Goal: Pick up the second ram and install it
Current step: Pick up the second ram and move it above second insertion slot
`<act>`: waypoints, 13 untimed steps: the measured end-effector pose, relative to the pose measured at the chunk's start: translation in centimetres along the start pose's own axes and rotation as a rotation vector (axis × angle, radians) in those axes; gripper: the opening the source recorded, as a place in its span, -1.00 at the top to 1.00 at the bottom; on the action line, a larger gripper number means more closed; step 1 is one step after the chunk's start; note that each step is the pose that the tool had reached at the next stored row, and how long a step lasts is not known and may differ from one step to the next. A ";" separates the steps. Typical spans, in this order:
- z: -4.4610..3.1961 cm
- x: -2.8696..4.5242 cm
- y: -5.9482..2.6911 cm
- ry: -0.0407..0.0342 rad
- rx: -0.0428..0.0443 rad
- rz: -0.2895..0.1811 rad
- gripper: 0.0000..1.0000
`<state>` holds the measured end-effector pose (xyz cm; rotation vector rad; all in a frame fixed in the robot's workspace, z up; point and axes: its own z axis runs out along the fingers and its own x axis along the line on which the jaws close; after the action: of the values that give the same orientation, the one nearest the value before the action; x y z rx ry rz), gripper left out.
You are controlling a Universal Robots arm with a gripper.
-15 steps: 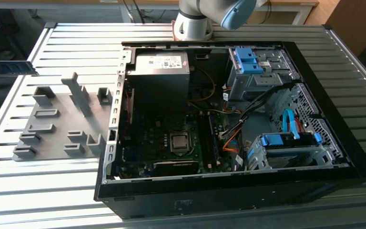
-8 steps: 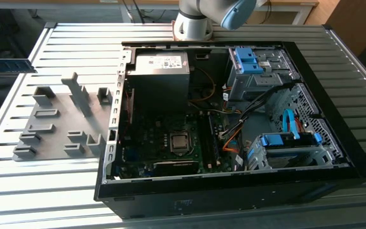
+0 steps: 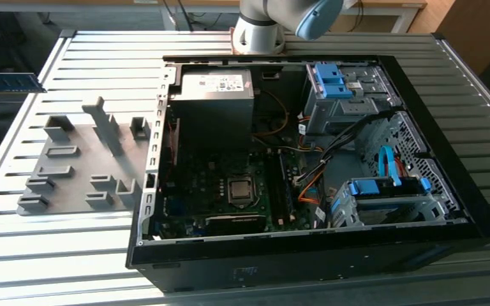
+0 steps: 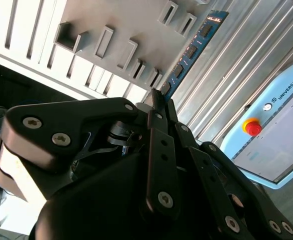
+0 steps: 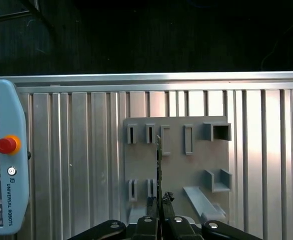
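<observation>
In the second wrist view my gripper [image 4: 159, 97] is shut on one end of the second ram [image 4: 191, 50], a long blue board with a row of dark chips that sticks out past the fingertips. The first wrist view shows the ram [image 5: 159, 160] edge-on as a thin line rising from the gripper [image 5: 159, 200], held well above the gray holder plate [image 5: 176, 165]. In the exterior view the blue ram [image 3: 7, 83] hangs in the air at the far left edge. The open computer case [image 3: 313, 248] lies to its right, with the motherboard [image 3: 228, 191] exposed.
The gray holder plate [image 3: 83, 166] with upright blocks lies on the slatted metal table [image 3: 74, 255], left of the case. A light-blue teach pendant [image 5: 1, 160] with a red button rests on the table. The power supply [image 3: 211, 95], drive bays [image 3: 347, 95] and cables [image 3: 313, 172] fill the case.
</observation>
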<state>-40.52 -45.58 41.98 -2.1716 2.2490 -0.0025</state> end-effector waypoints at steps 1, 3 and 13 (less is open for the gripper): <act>-0.09 0.00 0.00 0.0000 0.0001 0.000 0.72; -0.27 0.00 0.00 0.0000 0.0001 0.000 0.72; -1.27 -0.01 -0.01 0.0000 0.0000 0.000 0.72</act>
<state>-40.52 -45.58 43.25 -2.1716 2.2490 -0.0026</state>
